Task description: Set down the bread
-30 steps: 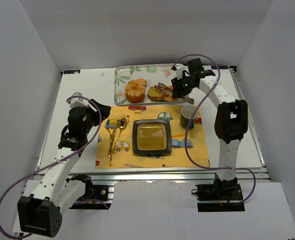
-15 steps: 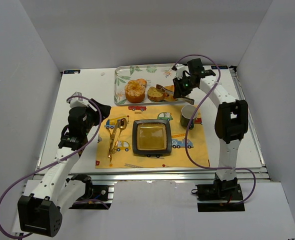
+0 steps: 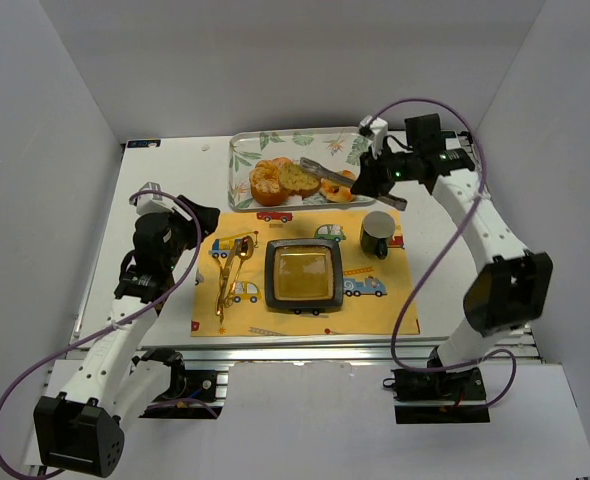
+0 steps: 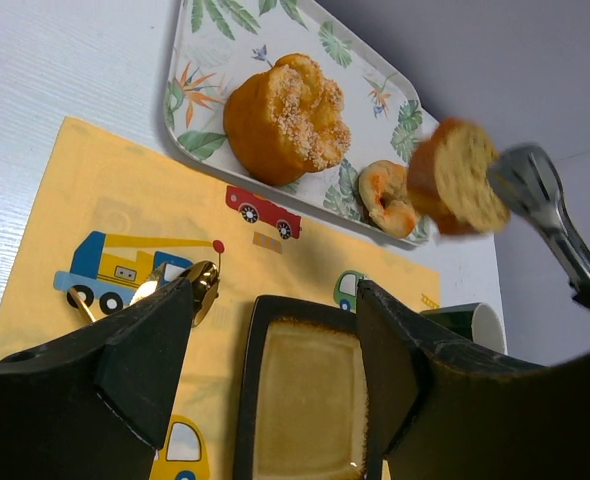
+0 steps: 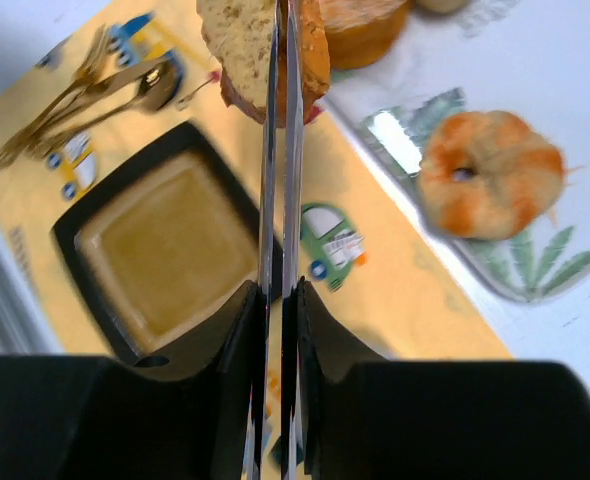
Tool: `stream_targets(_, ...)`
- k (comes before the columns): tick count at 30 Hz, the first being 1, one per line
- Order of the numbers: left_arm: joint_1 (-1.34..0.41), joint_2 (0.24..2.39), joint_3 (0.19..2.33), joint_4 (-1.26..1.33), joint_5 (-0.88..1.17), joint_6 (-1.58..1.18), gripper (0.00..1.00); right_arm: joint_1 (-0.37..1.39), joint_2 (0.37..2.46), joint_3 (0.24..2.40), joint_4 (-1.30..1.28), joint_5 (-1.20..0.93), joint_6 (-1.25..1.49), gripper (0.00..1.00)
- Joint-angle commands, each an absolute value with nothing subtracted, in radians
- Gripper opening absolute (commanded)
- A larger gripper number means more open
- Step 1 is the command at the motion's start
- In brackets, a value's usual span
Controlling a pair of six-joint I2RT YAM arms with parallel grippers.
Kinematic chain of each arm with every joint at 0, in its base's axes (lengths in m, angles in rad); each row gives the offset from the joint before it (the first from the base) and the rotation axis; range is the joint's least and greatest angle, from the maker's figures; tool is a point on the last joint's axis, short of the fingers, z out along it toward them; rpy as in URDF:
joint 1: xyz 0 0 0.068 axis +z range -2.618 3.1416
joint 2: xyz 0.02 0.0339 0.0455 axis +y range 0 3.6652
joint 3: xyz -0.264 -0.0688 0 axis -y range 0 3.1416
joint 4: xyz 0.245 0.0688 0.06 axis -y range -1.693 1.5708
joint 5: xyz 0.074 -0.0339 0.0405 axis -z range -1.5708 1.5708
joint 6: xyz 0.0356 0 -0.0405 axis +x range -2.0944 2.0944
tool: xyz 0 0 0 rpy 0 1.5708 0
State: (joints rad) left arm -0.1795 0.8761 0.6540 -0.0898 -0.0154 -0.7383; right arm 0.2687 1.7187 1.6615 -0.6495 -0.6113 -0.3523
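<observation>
Right claw (image 5: 278,300) on tongs (image 5: 271,150), bread (image 4: 460,175) above tray (image 4: 200,60).

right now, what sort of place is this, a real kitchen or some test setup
Probably a lab test cell staged as a dining table: bare white walls box in the table, and a car-print placemat carries a square plate and gold cutlery next to a leaf-print tray of buns.
</observation>
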Motion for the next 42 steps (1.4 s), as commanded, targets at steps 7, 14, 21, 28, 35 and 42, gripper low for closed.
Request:
stream_targets(7, -0.181, 0.851, 0.669, -0.069, -0.020, -0.747, 0.75, 0.310, 1.445, 1.234, -0.773, -0.741, -0.647, 0.00)
stream_targets(14, -0.183, 0.864, 0.673, -0.060, -0.009, -0.747, 0.75, 0.351, 1.410, 1.117, -0.710, -0.690, -0.640, 0.20)
stream_targets(21, -0.181, 0.842, 0.669, -0.069, -0.018, -0.750, 0.75, 0.351, 1.416, 1.181, -0.664, -0.675, -0.624, 0.45)
stream_targets(28, -0.181, 0.822, 0.663, -0.081, -0.025, -0.750, 0.75, 0.351, 1.479, 1.292, -0.574, -0.638, -0.520, 0.43)
stream_targets(35, -0.181, 0.838, 0.670, -0.074, -0.017, -0.755, 0.75, 0.348, 1.699, 1.482, -0.342, -0.541, -0.002, 0.36)
stream_targets(42, -0.181, 0.822, 0.683, -0.100, -0.037, -0.761, 0.75, 0.348, 1.910, 1.657, -0.256, -0.543, 0.359, 0.43)
